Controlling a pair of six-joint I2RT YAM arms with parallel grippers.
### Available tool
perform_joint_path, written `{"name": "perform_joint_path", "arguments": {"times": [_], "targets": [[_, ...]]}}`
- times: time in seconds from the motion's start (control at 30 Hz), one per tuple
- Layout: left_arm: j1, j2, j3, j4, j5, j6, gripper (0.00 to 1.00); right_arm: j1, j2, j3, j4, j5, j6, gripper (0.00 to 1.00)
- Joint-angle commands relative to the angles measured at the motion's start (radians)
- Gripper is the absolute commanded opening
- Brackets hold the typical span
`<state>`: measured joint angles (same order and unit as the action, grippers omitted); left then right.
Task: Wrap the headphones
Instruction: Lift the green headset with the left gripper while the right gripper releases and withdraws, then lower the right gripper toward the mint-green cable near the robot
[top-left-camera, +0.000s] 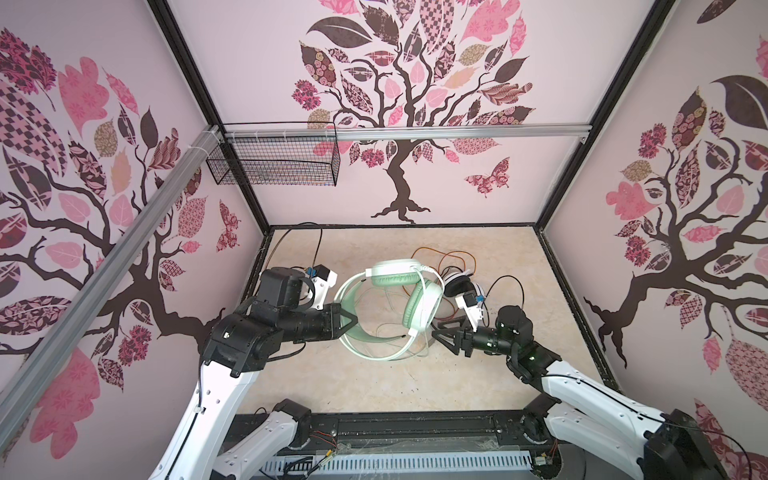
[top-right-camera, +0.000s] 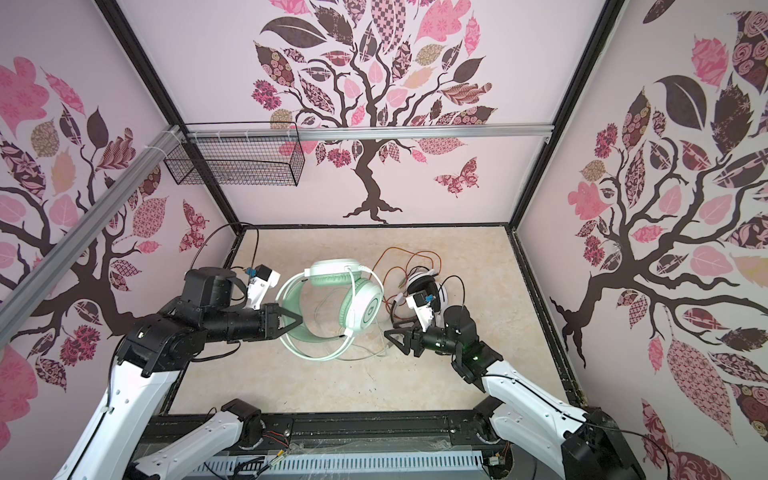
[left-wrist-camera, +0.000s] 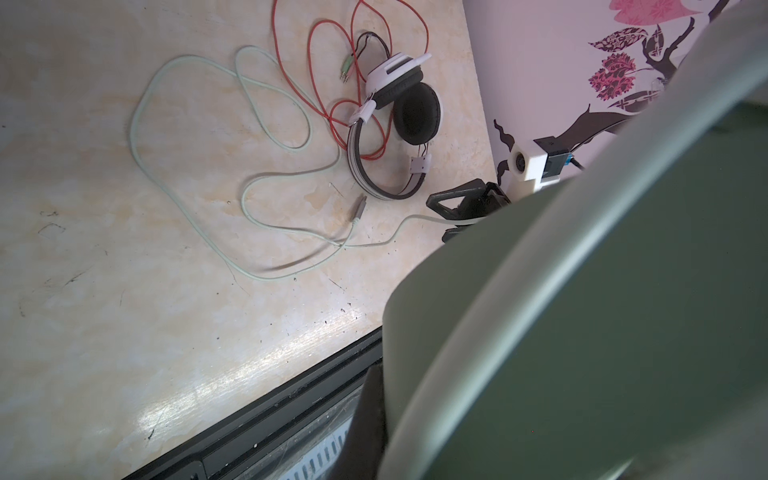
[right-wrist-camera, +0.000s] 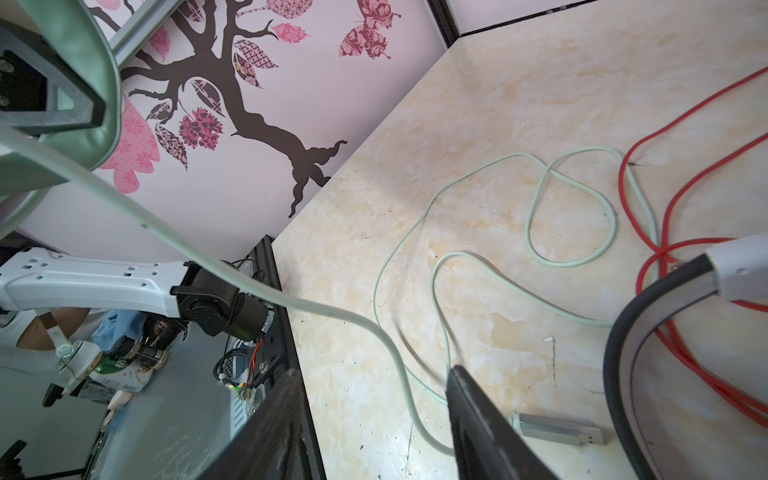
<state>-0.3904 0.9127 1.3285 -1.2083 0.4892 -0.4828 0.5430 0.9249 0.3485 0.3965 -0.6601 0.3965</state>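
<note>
The mint-green and white headphones (top-left-camera: 395, 276) (top-right-camera: 361, 307) hang above the table, held by their headband (left-wrist-camera: 582, 291). My left gripper (top-left-camera: 353, 322) (top-right-camera: 297, 322) is shut on that band. Their pale cord (left-wrist-camera: 187, 208) (right-wrist-camera: 415, 249) drops from an ear cup and loops over the table, ending in a silver plug (right-wrist-camera: 557, 432). My right gripper (top-left-camera: 438, 332) (top-right-camera: 392, 334) (right-wrist-camera: 372, 374) is open low over the table, and the cord runs loose between its fingers. The white headphones with black pads (top-left-camera: 461, 284) (top-right-camera: 424, 286) (left-wrist-camera: 399, 124) lie behind it among their orange-red cord (top-left-camera: 436, 255) (left-wrist-camera: 299, 83) (right-wrist-camera: 648, 187).
A black wire basket (top-left-camera: 274, 162) (top-right-camera: 237, 164) hangs on the back wall at the left. Patterned walls close in the beige table (top-left-camera: 332, 382) on three sides. A black frame (top-left-camera: 395, 419) runs along its front edge.
</note>
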Motion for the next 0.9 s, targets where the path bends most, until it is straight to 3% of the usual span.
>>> {"name": "perform_joint_path", "arguments": {"times": [0.0,0.17,0.37,0.5,0.57,0.6,0.73,0.8,0.87], "targets": [[0.004,0.0,0.085,0.073,0.022,-0.019,0.0,0.006,0.038,0.016,0.048,-0.045,0.009,0.58],[0.004,0.018,0.154,0.083,0.05,-0.037,0.0,0.027,0.084,0.043,0.049,-0.03,0.009,0.58],[0.004,0.039,0.182,0.073,0.05,-0.03,0.0,0.129,0.14,0.064,-0.013,0.079,-0.028,0.58],[0.004,0.032,0.112,0.088,0.034,-0.037,0.0,0.268,0.107,0.048,-0.056,0.332,-0.017,0.58],[0.004,0.03,0.061,0.094,0.003,-0.039,0.0,0.323,0.062,0.031,-0.127,0.536,0.055,0.6],[0.004,0.028,0.03,0.103,-0.01,-0.04,0.0,0.326,0.032,0.004,-0.147,0.584,0.114,0.6],[0.004,0.024,-0.087,0.166,0.0,-0.057,0.0,0.333,-0.116,-0.122,-0.108,0.607,0.261,0.53],[0.004,0.03,-0.125,0.196,0.012,-0.064,0.0,0.341,-0.172,-0.128,-0.196,0.663,0.307,0.54],[0.004,0.041,-0.154,0.216,0.019,-0.065,0.0,0.346,-0.228,-0.105,-0.365,0.78,0.349,0.61]]}}
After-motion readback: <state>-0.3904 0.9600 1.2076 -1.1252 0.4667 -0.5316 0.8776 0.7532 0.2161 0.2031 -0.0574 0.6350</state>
